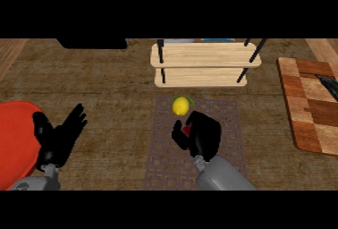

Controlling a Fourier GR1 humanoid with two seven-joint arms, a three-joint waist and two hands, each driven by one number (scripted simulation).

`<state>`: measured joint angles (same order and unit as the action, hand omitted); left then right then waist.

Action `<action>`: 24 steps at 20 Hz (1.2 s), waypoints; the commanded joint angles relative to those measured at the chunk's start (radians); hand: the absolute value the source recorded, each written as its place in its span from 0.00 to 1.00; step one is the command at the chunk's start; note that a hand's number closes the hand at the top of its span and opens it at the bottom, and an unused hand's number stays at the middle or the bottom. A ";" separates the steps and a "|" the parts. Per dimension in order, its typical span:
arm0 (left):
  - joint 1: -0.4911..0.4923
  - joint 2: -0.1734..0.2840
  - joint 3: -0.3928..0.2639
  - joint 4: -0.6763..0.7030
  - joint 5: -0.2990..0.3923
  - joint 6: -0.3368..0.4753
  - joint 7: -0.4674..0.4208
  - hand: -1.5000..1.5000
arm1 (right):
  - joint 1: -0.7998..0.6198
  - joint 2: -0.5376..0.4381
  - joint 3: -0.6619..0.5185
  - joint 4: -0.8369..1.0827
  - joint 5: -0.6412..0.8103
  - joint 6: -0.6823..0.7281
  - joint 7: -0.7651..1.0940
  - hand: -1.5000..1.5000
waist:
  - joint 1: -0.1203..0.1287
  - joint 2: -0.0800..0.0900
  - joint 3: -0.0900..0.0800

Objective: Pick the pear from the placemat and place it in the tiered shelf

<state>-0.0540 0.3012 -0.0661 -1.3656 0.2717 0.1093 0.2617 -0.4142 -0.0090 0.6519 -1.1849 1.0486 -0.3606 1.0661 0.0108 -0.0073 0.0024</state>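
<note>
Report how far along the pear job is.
Done: the pear is grasped at the placemat, and the shelf boards show nothing on them. In hand: the right hand is over the placemat, closed around the pear. The left hand rests open at the left. Left: lift the pear, set it in the shelf.

Non-task items: red round plate (14, 134) at far left, cut off by the view edge. Checkered wooden cutting board (305, 107) at right on the brown tabletop (112, 89), dark knife-like object (328, 85) lying on its far right part. Black box-shaped object (91, 43) at top left, partly out of view.
</note>
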 commanded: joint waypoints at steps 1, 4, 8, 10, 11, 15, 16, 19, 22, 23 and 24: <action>-0.031 -0.014 0.008 0.059 -0.014 -0.016 0.002 0.50 | -0.061 0.009 0.126 0.009 0.002 -0.105 0.171 1.00 | 0.000 0.009 -0.002; -0.010 -0.001 0.012 0.028 0.002 -0.032 0.011 0.50 | -0.109 0.009 0.072 -0.002 -0.266 0.088 -0.123 1.00 | 0.015 0.012 -0.002; -0.016 -0.021 -0.013 0.029 -0.020 -0.020 0.006 0.50 | -0.122 0.009 0.197 -0.100 -0.464 0.213 -0.232 1.00 | 0.031 0.014 -0.002; -0.023 -0.042 -0.007 0.081 -0.030 -0.013 -0.029 0.50 | -0.200 0.009 0.181 -0.194 -0.504 0.204 -0.185 1.00 | 0.009 0.010 -0.003; 0.047 -0.030 -0.021 -0.057 -0.017 -0.005 0.034 0.50 | -0.175 0.009 0.186 -0.243 -0.483 0.162 -0.173 1.00 | 0.013 0.004 -0.002; 0.000 -0.031 0.009 0.022 -0.015 -0.011 0.024 0.50 | -0.275 0.009 0.155 -0.425 -0.377 0.190 -0.043 1.00 | -0.013 0.002 -0.003; 0.011 0.004 0.044 0.038 -0.009 -0.020 0.009 0.50 | -0.270 0.009 0.163 -0.512 -0.318 0.237 0.032 1.00 | -0.025 -0.003 -0.003; 0.026 -0.011 0.029 0.034 -0.009 -0.037 -0.005 0.50 | -0.420 0.009 0.043 -0.571 -0.291 0.309 0.128 1.00 | -0.023 -0.003 -0.004; 0.033 -0.048 0.009 0.042 -0.034 -0.006 -0.012 0.50 | -0.461 0.009 -0.019 -0.651 -0.271 0.391 0.217 1.00 | -0.026 -0.001 -0.003; 0.022 -0.066 -0.021 0.000 -0.066 0.031 0.002 0.50 | -0.526 0.009 -0.050 -0.637 -0.282 0.406 0.246 1.00 | -0.019 -0.002 -0.003; 0.003 -0.018 0.029 0.028 -0.040 -0.005 -0.002 0.50 | -0.567 0.009 -0.102 -0.636 -0.293 0.460 0.242 1.00 | -0.020 0.000 -0.004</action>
<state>-0.0353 0.2779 -0.0462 -1.3703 0.2391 0.1022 0.2486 -0.8518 -0.0098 0.6545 -1.7596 0.7522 -0.0385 1.1150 -0.0071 -0.0123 0.0043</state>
